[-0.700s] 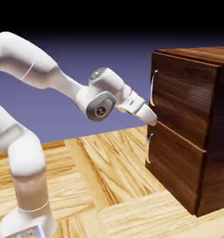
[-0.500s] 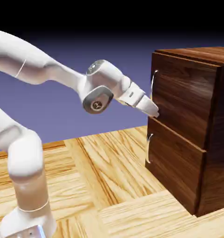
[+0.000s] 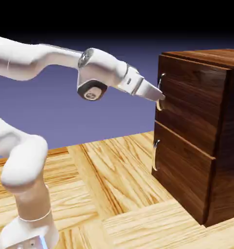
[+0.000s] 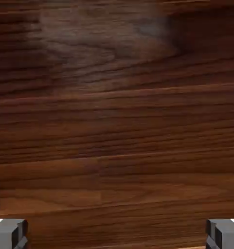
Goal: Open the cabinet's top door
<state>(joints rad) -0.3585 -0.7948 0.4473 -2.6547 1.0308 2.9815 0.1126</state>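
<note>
Reddish-brown, dark-streaked wood-grain surface (image 4: 114, 121) filling nearly whole hand view. Grain mostly crosswise, rising slightly toward right; thin lighter lines running across upper middle and lower down. Pale, hazy sheen (image 4: 99, 39) over upper part, left of darker patch near top right. Lower part warmer, lighter brown. Small, blocky grey fingertips with black inner faces (image 4: 9, 234) at bottom left and bottom right corners, jaws wide apart, wood showing between. Thin, pale sliver (image 4: 192, 247) at bottom edge, just left of right-hand fingertip; what it is, cannot tell.
</note>
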